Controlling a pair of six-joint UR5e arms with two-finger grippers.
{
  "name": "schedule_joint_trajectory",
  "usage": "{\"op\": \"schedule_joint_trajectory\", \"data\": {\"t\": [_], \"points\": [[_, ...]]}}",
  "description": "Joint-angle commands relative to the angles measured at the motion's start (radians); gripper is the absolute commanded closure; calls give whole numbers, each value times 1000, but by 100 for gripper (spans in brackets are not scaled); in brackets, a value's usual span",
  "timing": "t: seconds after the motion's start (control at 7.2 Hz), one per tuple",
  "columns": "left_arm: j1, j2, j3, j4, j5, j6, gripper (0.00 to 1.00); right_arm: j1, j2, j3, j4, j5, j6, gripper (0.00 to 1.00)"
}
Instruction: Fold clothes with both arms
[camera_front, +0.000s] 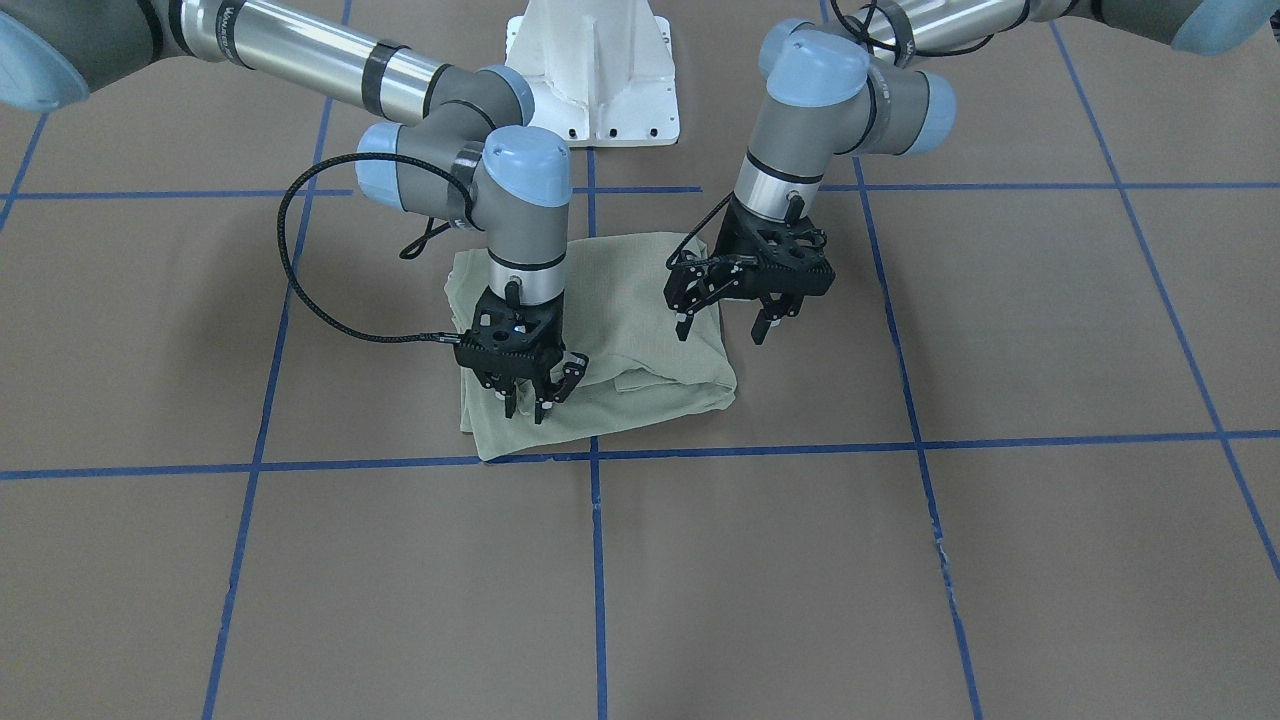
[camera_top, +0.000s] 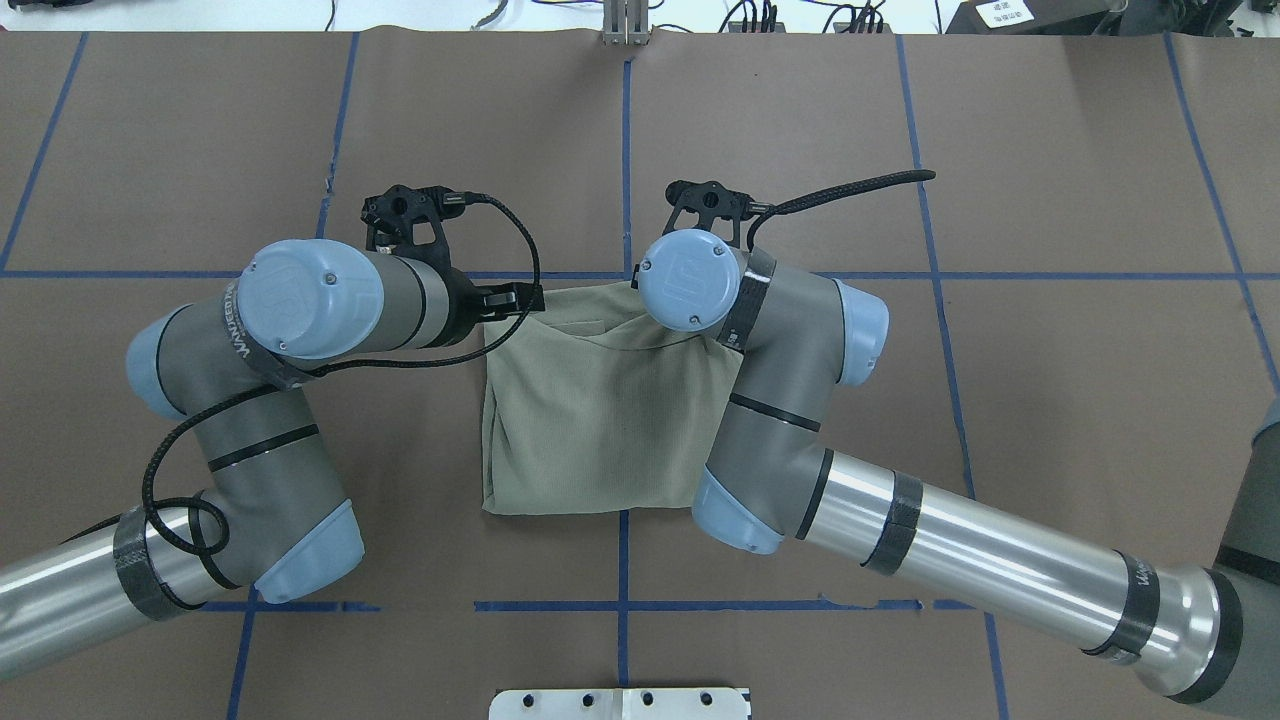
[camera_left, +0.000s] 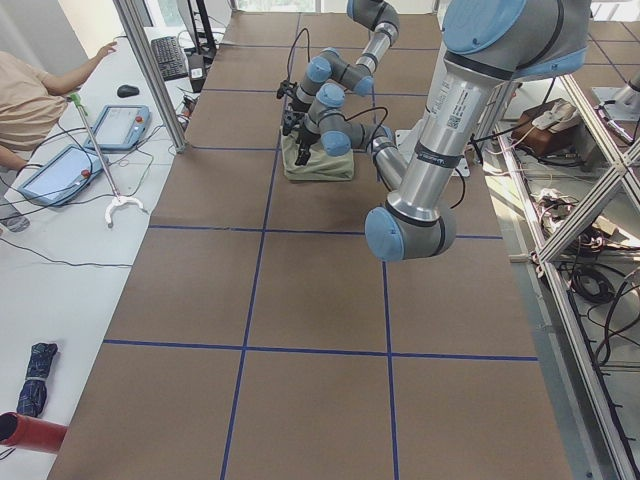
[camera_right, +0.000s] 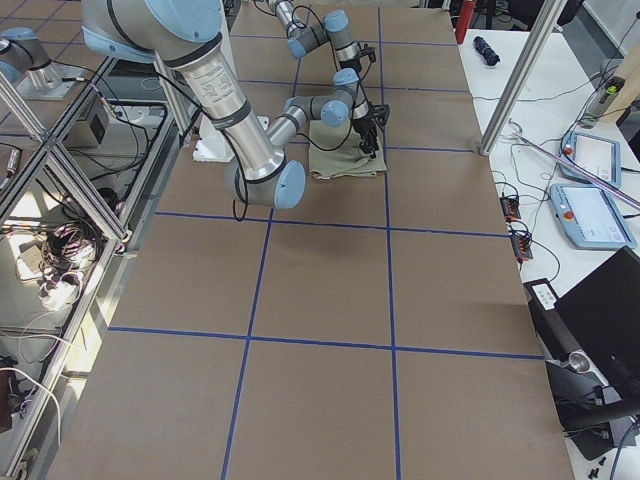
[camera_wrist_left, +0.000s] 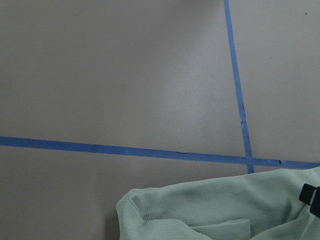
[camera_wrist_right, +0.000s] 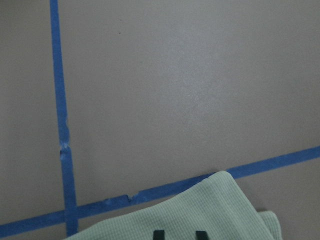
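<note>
In the front-facing view, the right gripper (camera_front: 527, 408) stood at the 7 o'clock corner of the folded shirt (camera_front: 640, 310), fingers narrowly parted over the cloth. The shirt lay mid-way on the table (camera_front: 900, 560), its 6 o'clock edge touching a blue tape line (camera_front: 300, 465). At its 3 o'clock edge the left gripper (camera_front: 722, 328) hung spread wide, empty.

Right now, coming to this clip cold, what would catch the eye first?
The pale green shirt, folded into a compact rectangle beside a blue tape crossing, draws the eye first. The right gripper is down at its edge nearest that crossing, while the left gripper hangs open just above the opposite side.
</note>
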Motion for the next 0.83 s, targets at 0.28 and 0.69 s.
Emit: {"op": "schedule_joint_trajectory", "data": {"t": [0.28,0.69], "points": [[0,0,5,0,2,3,0,41,-6,-1,-11,-2,-4,100],[0,-2,40,0,5,6,0,60,-4,-1,-54,-8,-43,69]]}}
